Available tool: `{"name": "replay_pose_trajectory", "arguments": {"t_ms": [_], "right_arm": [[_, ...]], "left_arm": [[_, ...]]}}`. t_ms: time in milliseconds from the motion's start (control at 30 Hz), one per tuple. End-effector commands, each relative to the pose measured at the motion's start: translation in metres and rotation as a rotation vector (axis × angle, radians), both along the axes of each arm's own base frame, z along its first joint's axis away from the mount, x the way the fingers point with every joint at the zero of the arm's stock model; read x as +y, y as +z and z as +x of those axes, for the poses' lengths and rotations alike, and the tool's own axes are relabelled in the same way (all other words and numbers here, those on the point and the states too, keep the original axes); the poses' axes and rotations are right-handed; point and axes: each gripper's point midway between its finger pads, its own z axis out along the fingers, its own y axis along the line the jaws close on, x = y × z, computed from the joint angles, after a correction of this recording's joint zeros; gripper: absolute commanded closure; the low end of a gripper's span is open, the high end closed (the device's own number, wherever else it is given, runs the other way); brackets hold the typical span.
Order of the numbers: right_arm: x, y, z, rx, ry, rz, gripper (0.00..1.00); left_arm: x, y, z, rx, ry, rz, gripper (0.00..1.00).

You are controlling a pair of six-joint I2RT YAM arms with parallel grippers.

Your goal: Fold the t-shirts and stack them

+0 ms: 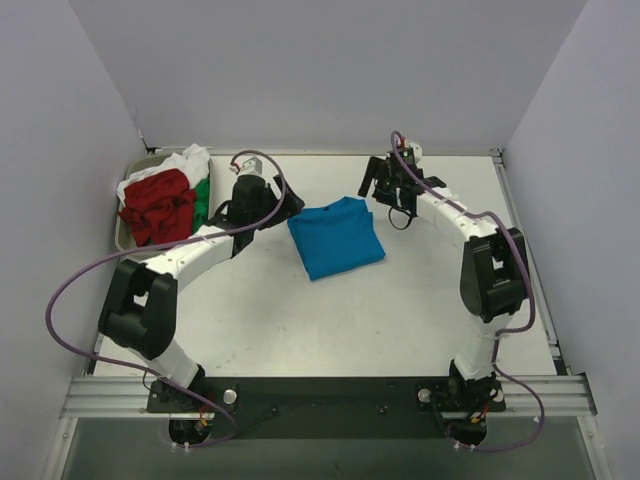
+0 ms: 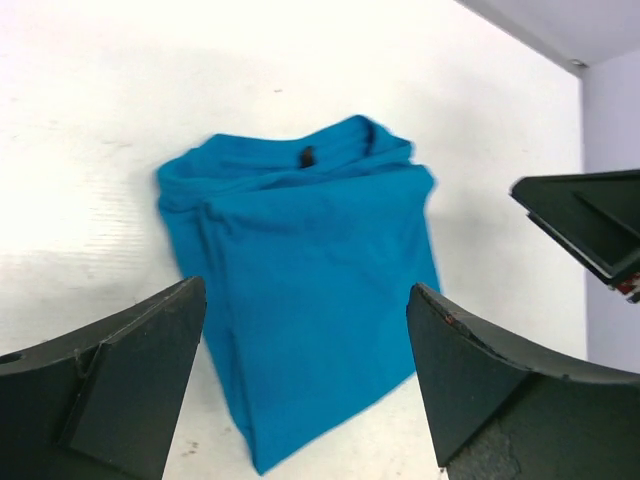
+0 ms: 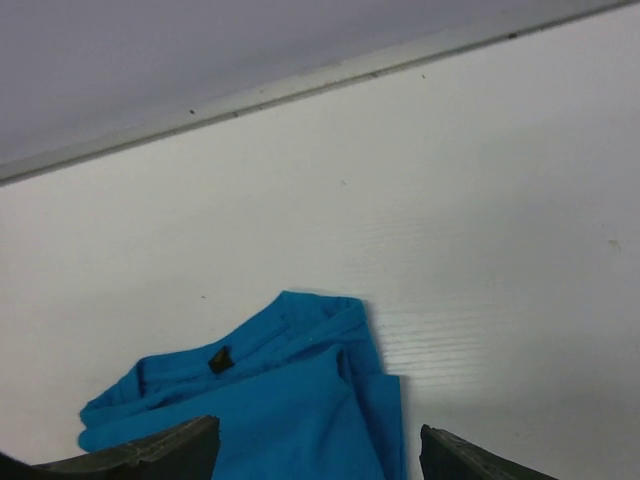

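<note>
A folded bright blue t-shirt (image 1: 337, 238) lies on the white table between the two arms; it also shows in the left wrist view (image 2: 310, 290) and the right wrist view (image 3: 270, 410), with its small black tag (image 3: 219, 360) near the collar. A heap of red (image 1: 158, 205), green (image 1: 202, 200) and white (image 1: 185, 160) t-shirts lies in the tray at far left. My left gripper (image 1: 290, 203) is open and empty just left of the blue shirt. My right gripper (image 1: 378, 185) is open and empty above the shirt's far right corner.
The grey tray (image 1: 122, 238) sits at the table's far left corner against the wall. Walls close the table at the back and both sides. The right gripper's dark finger (image 2: 590, 225) shows at the right of the left wrist view.
</note>
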Motion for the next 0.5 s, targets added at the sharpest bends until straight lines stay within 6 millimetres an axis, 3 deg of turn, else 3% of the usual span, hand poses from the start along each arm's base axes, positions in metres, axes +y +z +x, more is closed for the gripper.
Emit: {"name": "replay_pose_trajectory", "arguments": {"t_ms": [0, 133, 167, 333, 433, 467], "right_arm": [[0.022, 0.042, -0.026, -0.075, 0.076, -0.066, 0.19], [0.027, 0.047, -0.051, -0.091, 0.095, -0.103, 0.17], [0.028, 0.048, -0.056, -0.094, 0.104, -0.107, 0.0], [0.054, 0.032, -0.072, -0.049, 0.194, -0.114, 0.0], [0.062, 0.015, -0.067, -0.039, 0.214, -0.14, 0.0], [0.063, -0.001, -0.064, -0.015, 0.227, -0.166, 0.0]], "left_arm": [[-0.024, 0.043, -0.018, -0.078, -0.061, 0.029, 0.08], [-0.029, 0.031, -0.045, -0.03, -0.09, 0.11, 0.07], [-0.027, 0.031, -0.048, -0.032, -0.089, 0.126, 0.07], [-0.019, 0.011, -0.072, 0.022, -0.093, 0.171, 0.07], [-0.012, 0.0, -0.086, 0.036, -0.082, 0.18, 0.07], [-0.009, -0.004, -0.089, 0.042, -0.077, 0.181, 0.06]]}}
